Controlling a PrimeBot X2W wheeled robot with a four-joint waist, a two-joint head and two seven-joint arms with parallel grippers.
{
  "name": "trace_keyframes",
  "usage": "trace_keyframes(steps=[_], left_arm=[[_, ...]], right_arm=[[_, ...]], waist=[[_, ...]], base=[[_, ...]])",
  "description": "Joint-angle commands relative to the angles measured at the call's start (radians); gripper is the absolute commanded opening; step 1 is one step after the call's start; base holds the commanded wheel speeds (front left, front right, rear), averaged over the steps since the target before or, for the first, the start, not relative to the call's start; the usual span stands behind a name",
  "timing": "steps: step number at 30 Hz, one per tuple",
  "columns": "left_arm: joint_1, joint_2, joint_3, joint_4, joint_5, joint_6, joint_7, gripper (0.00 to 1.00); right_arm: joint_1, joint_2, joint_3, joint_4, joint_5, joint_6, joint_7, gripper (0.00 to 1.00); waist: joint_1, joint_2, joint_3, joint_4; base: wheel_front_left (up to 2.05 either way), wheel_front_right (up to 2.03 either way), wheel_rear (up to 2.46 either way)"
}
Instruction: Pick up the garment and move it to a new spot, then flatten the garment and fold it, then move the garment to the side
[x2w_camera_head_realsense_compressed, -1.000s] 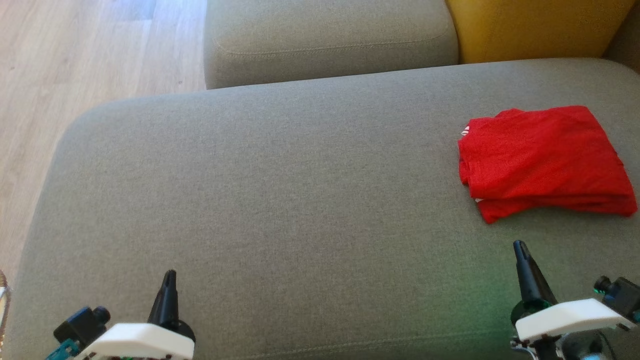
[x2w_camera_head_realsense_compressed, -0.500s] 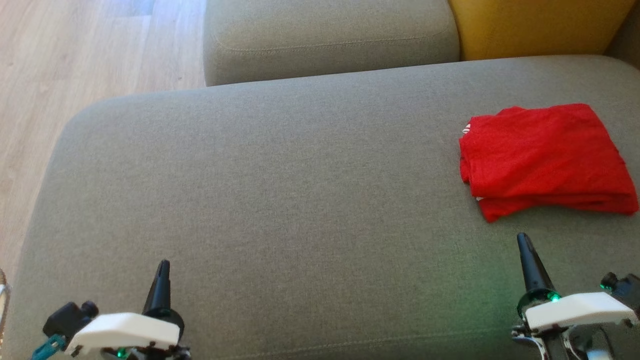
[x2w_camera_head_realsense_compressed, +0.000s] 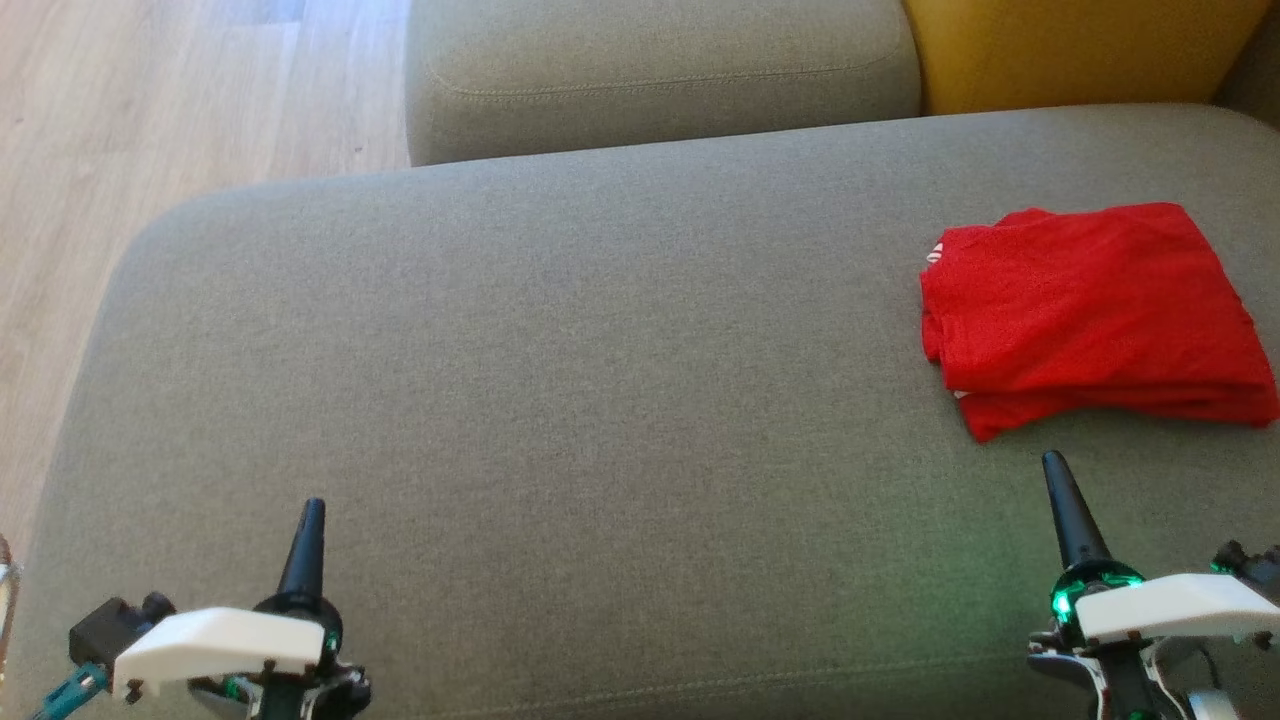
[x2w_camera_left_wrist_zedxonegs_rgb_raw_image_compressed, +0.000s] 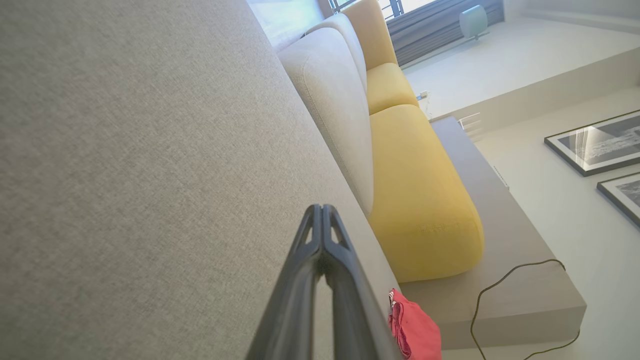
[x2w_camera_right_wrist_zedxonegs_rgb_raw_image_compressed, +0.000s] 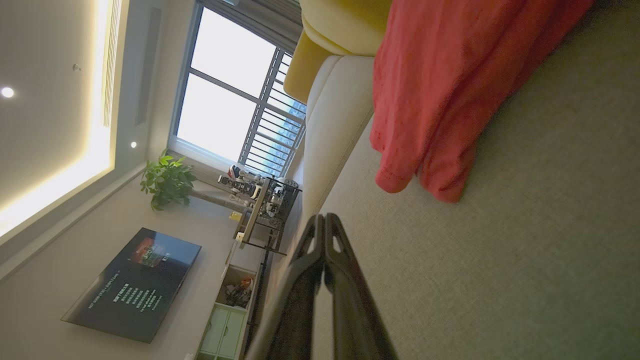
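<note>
A broad grey sofa seat (x2w_camera_head_realsense_compressed: 600, 400) spans the frame, with wooden floor (x2w_camera_head_realsense_compressed: 150, 100) at upper left and a grey cushion (x2w_camera_head_realsense_compressed: 660, 70) and a yellow cushion (x2w_camera_head_realsense_compressed: 1080, 50) along the top. The folded red garment (x2w_camera_head_realsense_compressed: 1090, 310) lies at the right edge. Bare fabric separates it from the right tool (x2w_camera_head_realsense_compressed: 1055, 465) just below. The left tool (x2w_camera_head_realsense_compressed: 312, 510) sits at lower left. Both are pinched shut, holding nothing.

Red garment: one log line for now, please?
folded red cloth garment on grey fabric sofa | left end effector shut | right end effector shut
</note>
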Motion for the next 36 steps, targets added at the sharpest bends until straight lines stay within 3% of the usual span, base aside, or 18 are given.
trace_keyframes(steps=[1, 36], left_arm=[[-0.064, 0.017, 0.033, -0.026, -0.028, -0.011, 0.007, 0.0], [-0.154, 0.013, 0.125, 0.019, -0.43, -0.072, 0.107, 0.0]], right_arm=[[-0.055, -0.009, 0.011, -0.028, 0.032, 0.0, 0.007, 0.0], [-0.111, -0.011, -0.006, -0.02, 0.444, 0.0, 0.106, 0.0]], waist=[[0.0001, 0.0, 0.001, 0.0], [0.0001, 0.0, 0.021, 0.002]], base=[[0.0, 0.0, 0.0], [0.0, 0.0, 0.0]])
